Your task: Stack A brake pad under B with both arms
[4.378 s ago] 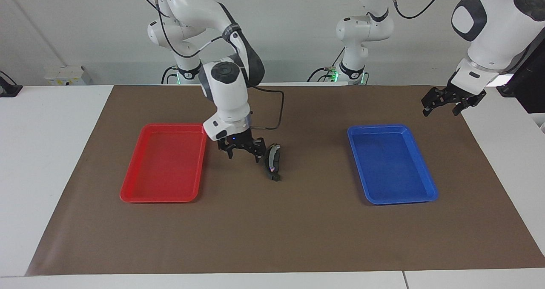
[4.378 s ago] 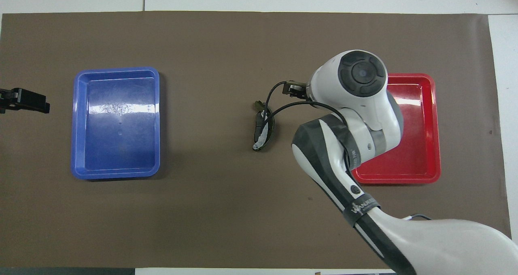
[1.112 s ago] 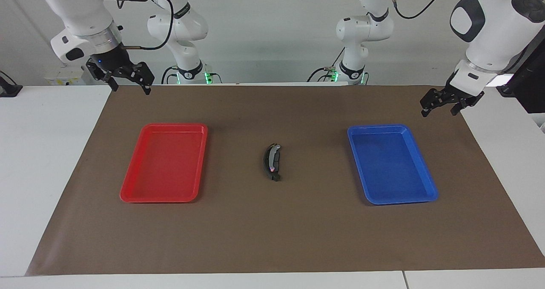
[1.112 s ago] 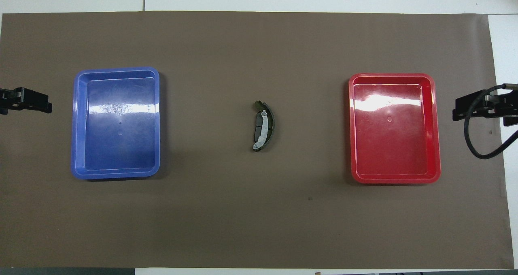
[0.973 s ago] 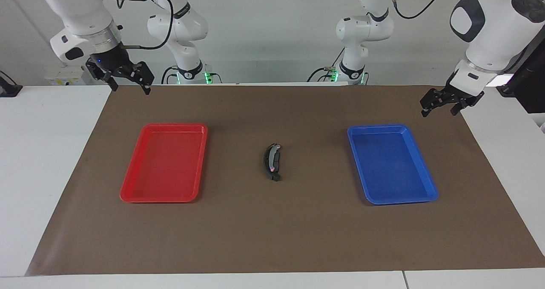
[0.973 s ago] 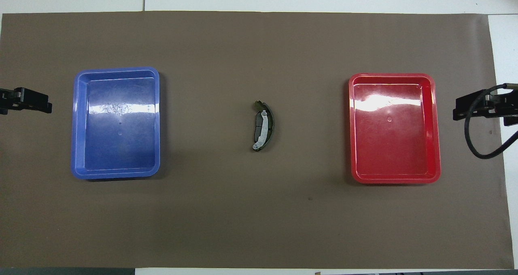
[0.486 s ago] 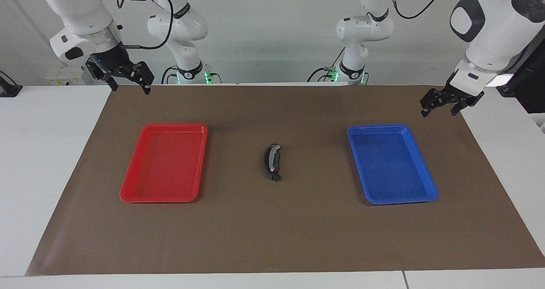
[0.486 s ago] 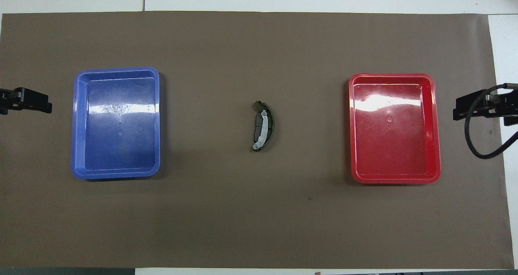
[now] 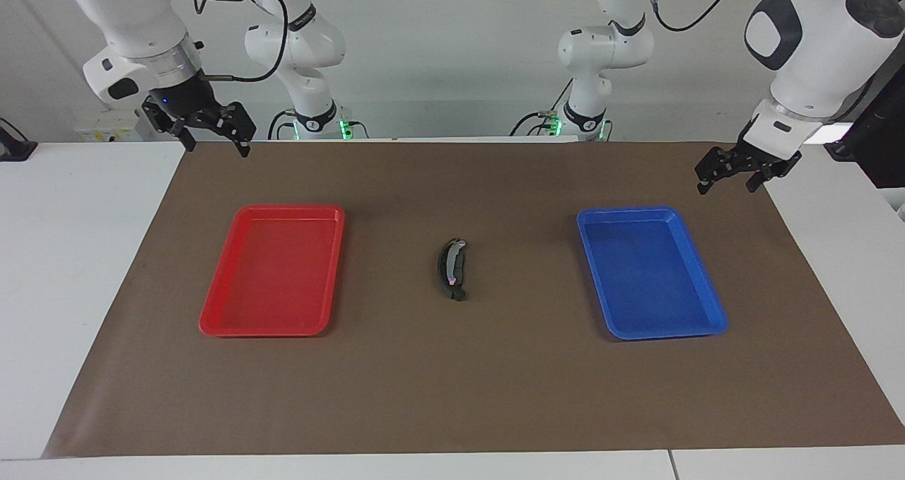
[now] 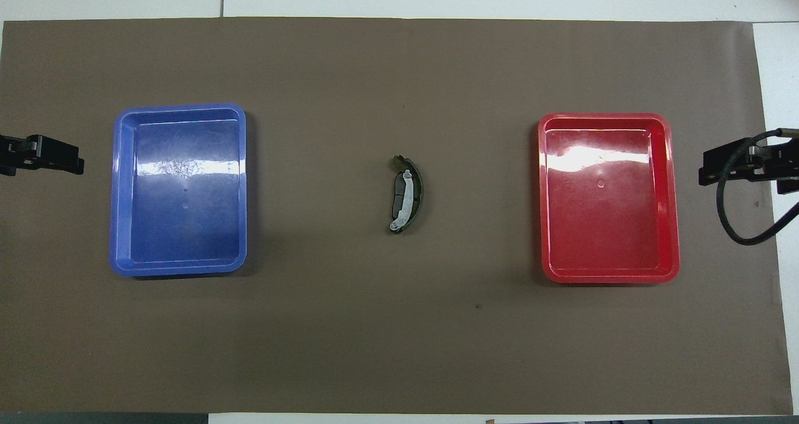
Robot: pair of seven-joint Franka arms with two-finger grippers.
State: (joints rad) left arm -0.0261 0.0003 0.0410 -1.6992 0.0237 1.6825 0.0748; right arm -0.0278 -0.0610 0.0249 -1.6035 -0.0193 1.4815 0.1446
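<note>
While both grippers, left (image 9: 730, 174) and right (image 9: 210, 132), hang open-jawed, B (image 9: 447, 268) on A brake pad (image 9: 458, 271) looks rigid, best pinched mid-arc.

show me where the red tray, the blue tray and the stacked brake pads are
red tray (image 9: 212, 322), facing view, on its rim corner farthest from the robots
blue tray (image 10: 180, 108), overhead view, on its rim farthest from the robots
brake pads (image 10: 406, 199), overhead view, on the silvery strip on top
</note>
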